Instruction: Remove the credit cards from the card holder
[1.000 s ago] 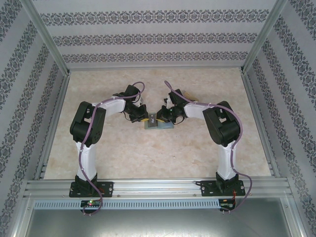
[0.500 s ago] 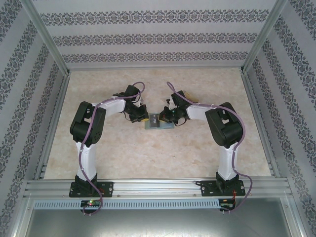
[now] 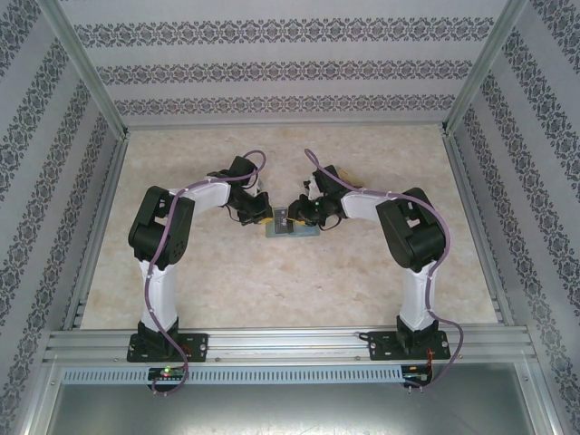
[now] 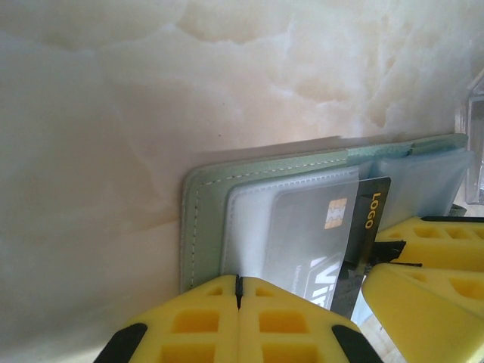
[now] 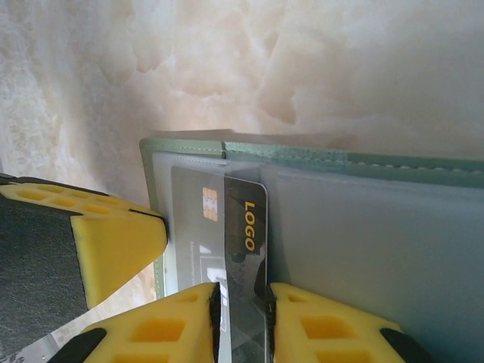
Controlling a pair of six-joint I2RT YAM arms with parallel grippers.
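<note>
From overhead I see the sage-green card holder (image 3: 279,231) lying open on the marble table (image 3: 272,290), just toward 12 o'clock of centre. An arm is at its 9 o'clock and another at its 3 o'clock.

My left gripper (image 4: 238,291) is closed, its yellow fingertips pressed together at the holder's stitched edge. I cannot tell whether a layer is caught between them.

In the right wrist view, a dark credit card (image 5: 247,219) with a gold chip and the word "LOGO" sticks partway out of the clear sleeve (image 5: 363,242) toward 3 o'clock. My right gripper (image 5: 242,302) has its jaws slightly apart on either side of that card. I cannot tell whether they are actually clamping it.
</note>
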